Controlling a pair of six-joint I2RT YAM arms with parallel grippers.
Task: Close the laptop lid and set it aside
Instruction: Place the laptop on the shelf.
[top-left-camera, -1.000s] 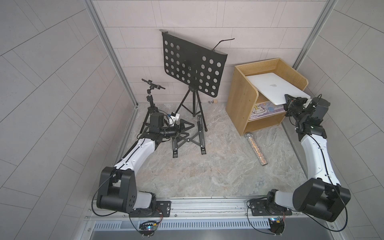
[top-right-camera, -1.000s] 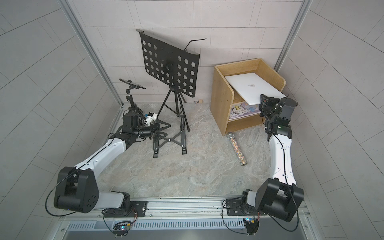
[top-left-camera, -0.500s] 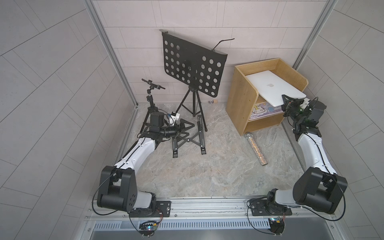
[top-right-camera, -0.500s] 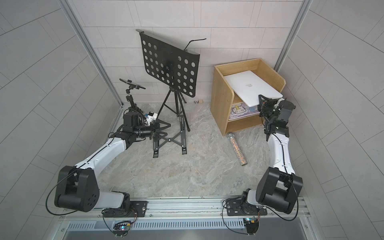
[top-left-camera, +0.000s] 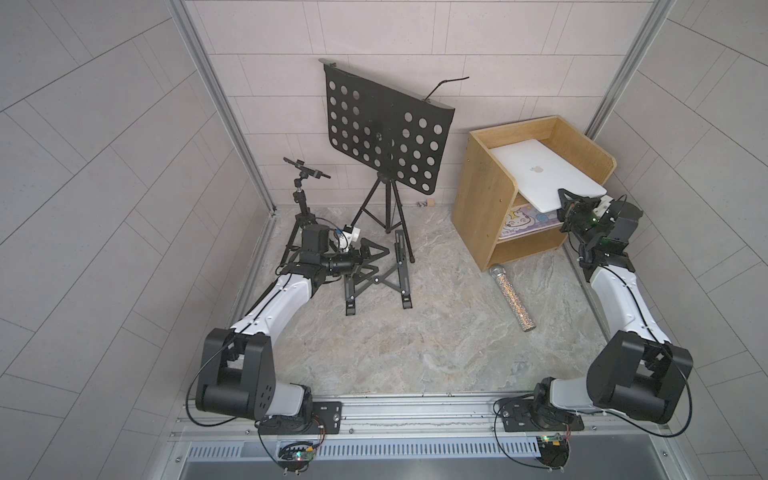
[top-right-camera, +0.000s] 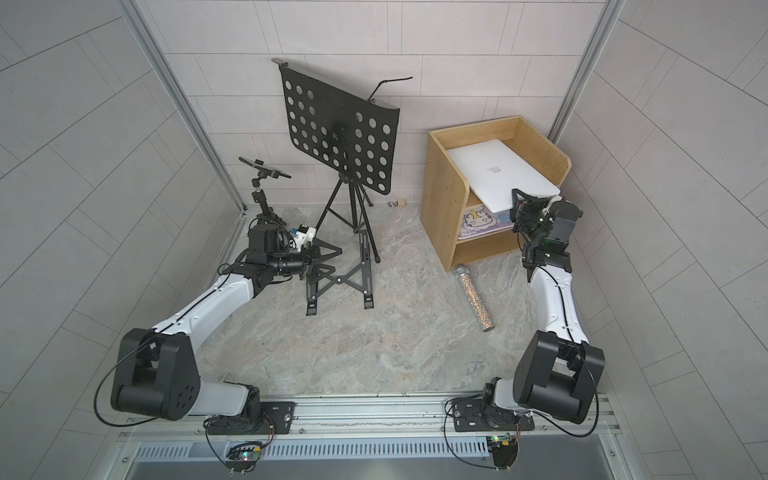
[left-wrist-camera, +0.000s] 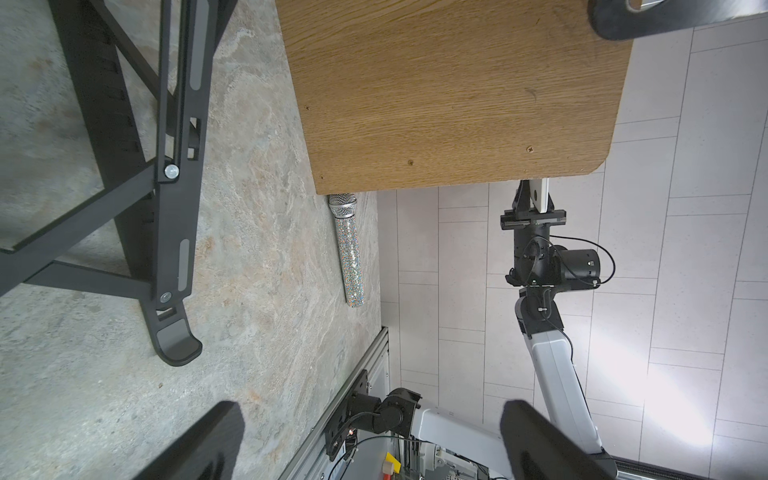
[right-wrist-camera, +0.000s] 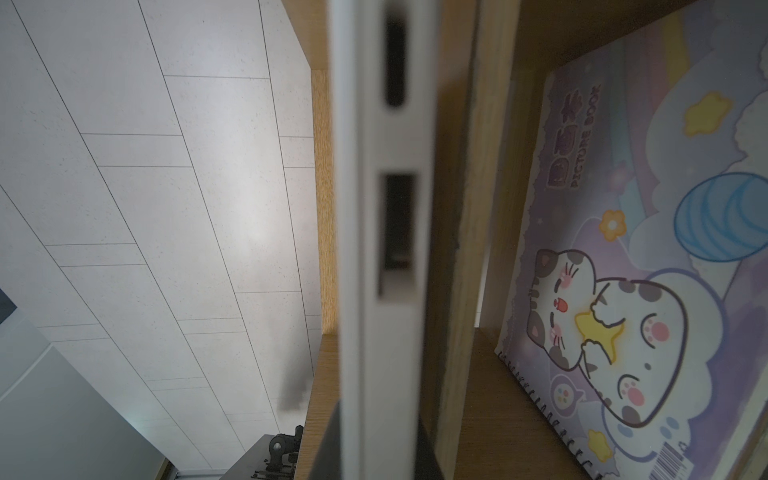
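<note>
The closed laptop (top-left-camera: 540, 170) has slid further onto the cabinet (top-left-camera: 482, 195) top, its front edge overhanging. The right gripper (top-left-camera: 564, 196) is clamped on that edge; the left gripper (top-left-camera: 370, 255) stands apart, idle. Advice: push level until fully supported, then release.

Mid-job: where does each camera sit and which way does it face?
Top views: high over the base rail, looking down; both arms, closed laptop atop the wooden cabinet.
Left wrist: low by the folding stand, facing the cabinet's side; open left gripper, right gripper.
Right wrist: against the laptop's edge, facing the shelved picture book; finger edges only.
Shared: top and left wrist views show the microphone.
</note>
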